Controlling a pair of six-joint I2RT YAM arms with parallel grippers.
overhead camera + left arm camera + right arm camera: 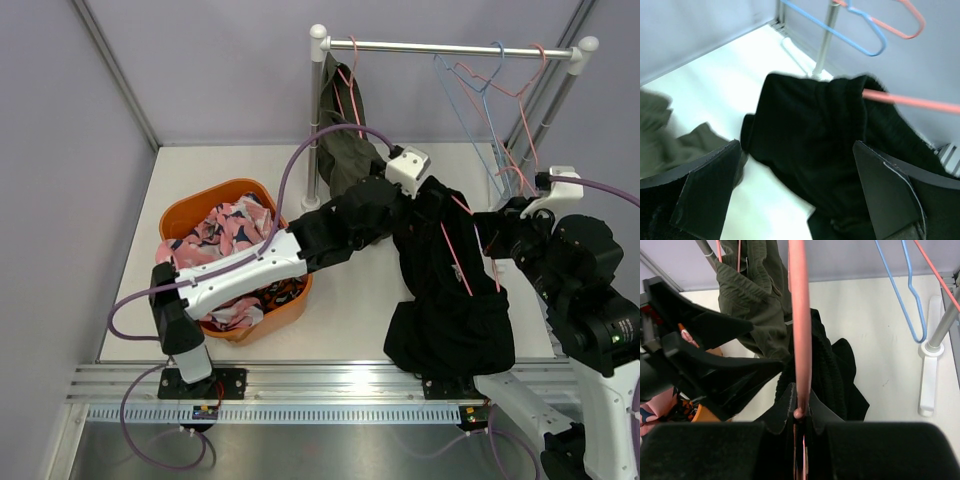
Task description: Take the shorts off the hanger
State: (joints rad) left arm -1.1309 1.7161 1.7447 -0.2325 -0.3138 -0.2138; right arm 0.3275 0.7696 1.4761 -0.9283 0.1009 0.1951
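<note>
Black shorts (450,310) are hanging on a pink hanger (800,315) that I am holding out in front of the rail (450,47), away from it and toward the arms' side of the bench (350,300). My right tool (800,412) is clamping the hanger's wire, its fingers closed tight on the thin rod, with the black cloth bunching just beyond them. My left tool (796,150) is standing wide open and gripping nothing; the black shorts are filling the view between and ahead of its two fingers, though I cannot tell whether either finger is touching the cloth. Olive green shorts (340,140) are hanging from another pink hanger at the rail's left end. A blue hanger (470,100) and a pink one (520,90) are hanging bare near the rail's right end. Left of the rail and nearer to me, an orange basket (215,192) is sitting on the bench, and pink patterned shorts (235,225) are lying heaped inside it.
</note>
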